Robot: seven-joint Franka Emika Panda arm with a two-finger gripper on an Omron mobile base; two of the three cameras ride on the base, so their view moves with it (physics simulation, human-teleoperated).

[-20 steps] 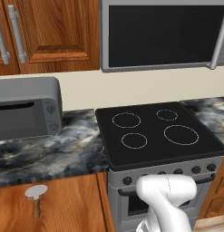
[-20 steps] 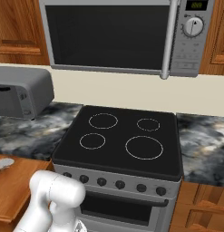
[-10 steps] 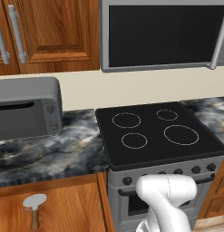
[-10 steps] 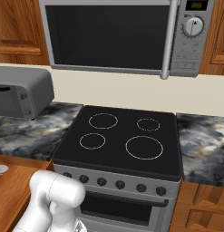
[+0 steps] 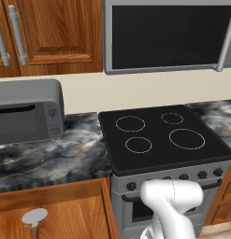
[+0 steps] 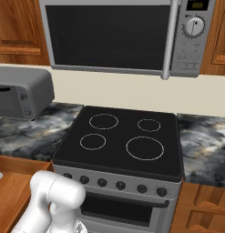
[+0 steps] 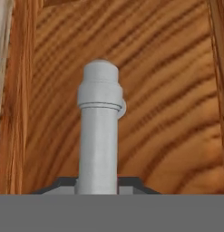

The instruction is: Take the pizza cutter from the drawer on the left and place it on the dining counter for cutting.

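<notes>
1. At the far left of the left base view, two tall wooden cabinet doors (image 5: 51,35) with long vertical silver handles hang above the worktop.
2. Below them a grey toaster oven (image 5: 25,112) stands on the marbled worktop (image 5: 61,156), just beside the left edge of the stove.
3. Under the worktop, at the lower left of this view, the drawer (image 5: 65,210) stands open, and its plain wooden inside is visible.
4. The pizza cutter (image 5: 33,219) is inside this open drawer; its round pale wheel is on top and the handle goes down out of the picture.
5. In the hand view the drawer's grey bar handle rises between the two dark finger tips of the gripper (image 7: 97,183), with the wooden front of the drawer (image 7: 168,90) behind it.
6. The gripper is closed tightly on the handle of the drawer, and the tool lies in the drawer, away from the fingers.
7. In the middle of both base views is the black stove (image 5: 159,137) with four white rings on its top and a row of dark knobs on its front.
8. Above the stove hangs a grey microwave (image 6: 114,36); its dial and small display are at the right side in the right base view.
9. The white arm (image 5: 173,205) rises in front of the stove, low in the picture.
</notes>
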